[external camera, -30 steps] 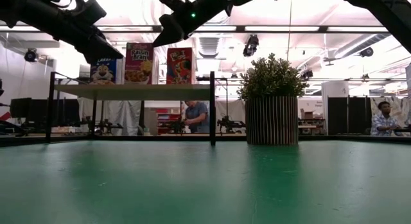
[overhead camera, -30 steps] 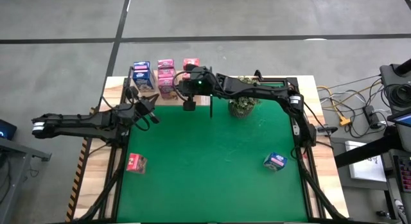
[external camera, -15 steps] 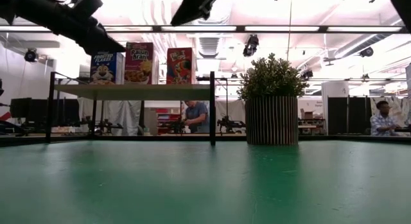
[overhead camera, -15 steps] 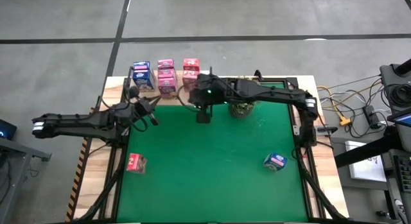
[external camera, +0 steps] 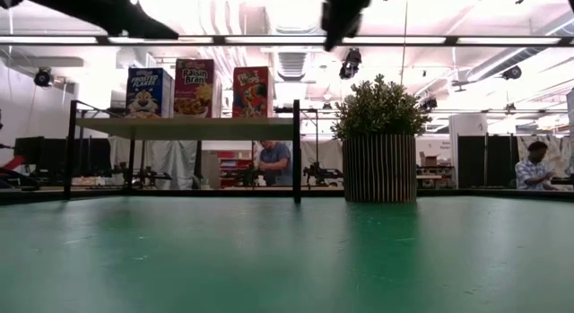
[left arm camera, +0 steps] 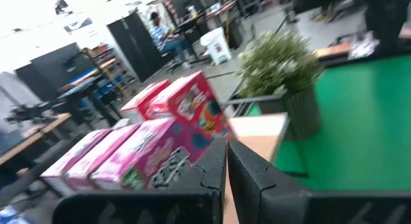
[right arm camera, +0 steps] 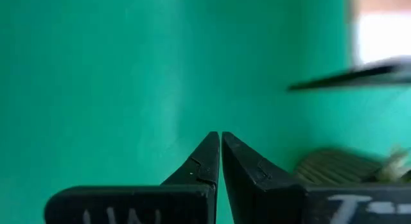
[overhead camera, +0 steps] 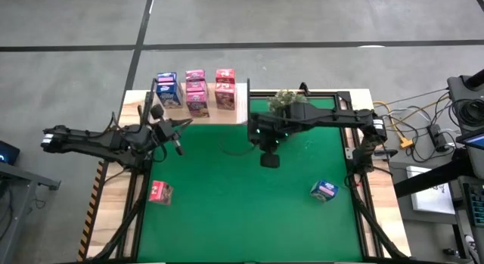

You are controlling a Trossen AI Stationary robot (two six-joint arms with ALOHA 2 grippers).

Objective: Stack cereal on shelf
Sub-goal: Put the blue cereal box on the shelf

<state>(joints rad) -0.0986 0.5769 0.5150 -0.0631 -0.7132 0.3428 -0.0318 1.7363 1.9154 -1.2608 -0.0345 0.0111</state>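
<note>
**High view: cereal partly shelved, 2 boxes left on the mat**

High view, looking down at a slant. The flat pale light-wood shelf board with thin black uprights [overhead camera: 227, 113] sits at 12 o'clock of the green mat [overhead camera: 227, 211], shifted toward 11. On it stand small rectangular cardboard cereal boxes in 3 short columns: a blue one [overhead camera: 166, 88] at the 9 o'clock end, a pink pair [overhead camera: 196, 91] in the middle and a pink-and-red one [overhead camera: 224, 85] at the 3 o'clock end; the exact count in each column cannot be told. In the low view, 3 printed fronts show upright on the board: blue [external camera: 149, 91], pink [external camera: 195, 88] and red [external camera: 253, 91].

Judged by position, these boxes are done. Remaining: 1 red box [overhead camera: 160, 192] lying near the mat's 8 o'clock edge, and 1 blue box with a pink label [overhead camera: 324, 190] lying tilted at about 4 o'clock. Both are well apart from either gripper, and the near half of the board looks partly filled.

The small green plant in a ribbed round pot [overhead camera: 286, 104] stands at 1 o'clock, just beside the shelf; it holds only its foliage and takes no part in the stacking.

The left gripper [overhead camera: 177, 142] hangs at 10 o'clock near the shelf's front edge, its jaws together and empty. The right gripper [overhead camera: 269, 159] hovers over bare mat near the centre, its jaws likewise pressed together on nothing. The blue box at 4 o'clock is probably its next pick.
</note>
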